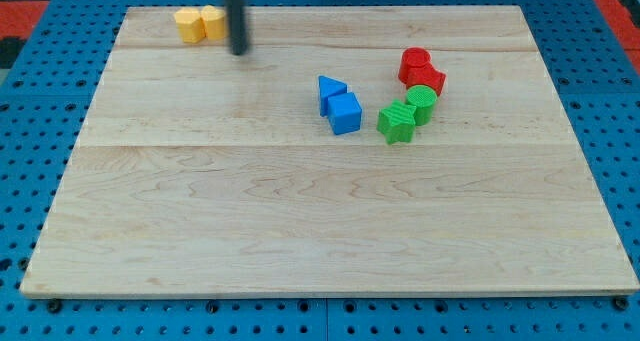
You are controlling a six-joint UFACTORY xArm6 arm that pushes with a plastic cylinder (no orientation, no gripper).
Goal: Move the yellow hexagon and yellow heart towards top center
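Observation:
Two yellow blocks sit touching at the view's top left of the wooden board: the yellow hexagon (pixel 188 25) on the left and the yellow heart (pixel 212 23) on the right. My rod comes down from the view's top edge and my tip (pixel 240 52) moves over the board just right of and slightly below the yellow heart, a small gap apart from it.
A blue triangle (pixel 330 89) and a blue cube (pixel 345 113) sit touching near the middle. Right of them are a green star (pixel 396 122), a green cylinder (pixel 421 104), and two red blocks (pixel 414 63) (pixel 427 80). The wooden board (pixel 320 221) lies on a blue pegboard.

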